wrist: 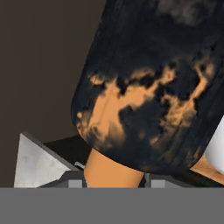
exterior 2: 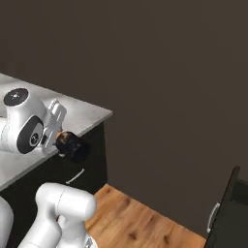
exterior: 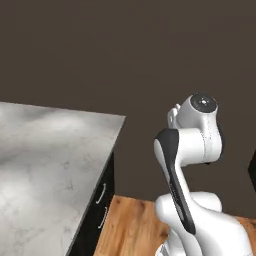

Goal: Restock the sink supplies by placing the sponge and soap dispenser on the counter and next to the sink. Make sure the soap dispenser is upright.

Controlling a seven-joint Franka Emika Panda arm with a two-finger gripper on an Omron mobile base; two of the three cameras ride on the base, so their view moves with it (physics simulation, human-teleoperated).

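We see jaws clamped on soap dispenser (exterior 2: 72, 146) at orange neck, black body pointing away from hand. Dispenser held in air off desk (exterior 2: 82, 116) corner. Wood floor (exterior 2: 140, 223) below.

A plain dark brown wall (exterior: 100, 55) fills the far side. Wood plank floor (exterior 2: 145, 225) lies near (warm orange-brown). Dark cabinets (exterior: 97, 207) with silver handles stand left.

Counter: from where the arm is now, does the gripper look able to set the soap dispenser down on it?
No: the gripper holds the soap dispenser well off the counter edge, with a wide gap between them.
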